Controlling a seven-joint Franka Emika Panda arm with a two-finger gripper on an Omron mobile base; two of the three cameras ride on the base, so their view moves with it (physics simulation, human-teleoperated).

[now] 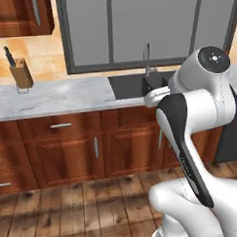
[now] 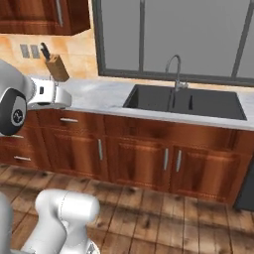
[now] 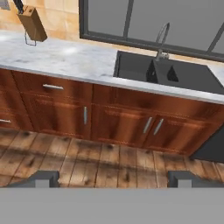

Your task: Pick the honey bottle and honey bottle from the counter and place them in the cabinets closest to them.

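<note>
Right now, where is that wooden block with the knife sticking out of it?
The knife block stands on the marble counter against the tiled wall, well to the left of the black sink and its faucet, below the wall cabinet.

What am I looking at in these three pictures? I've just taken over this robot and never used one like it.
The white jointed thing is the robot arm, mounted on a base that can drive. Two pictures come from cameras on that base, behind the arm to its left and right, both facing the same kitchen wall. The third is from a camera on the hand, looking along the gripper, whose two dark fingertips stand wide apart, open and holding nothing. On the marble counter stands a wooden knife block; beside it is a dark sink with a faucet, below a window. A wooden wall cabinet hangs upper left.
</note>
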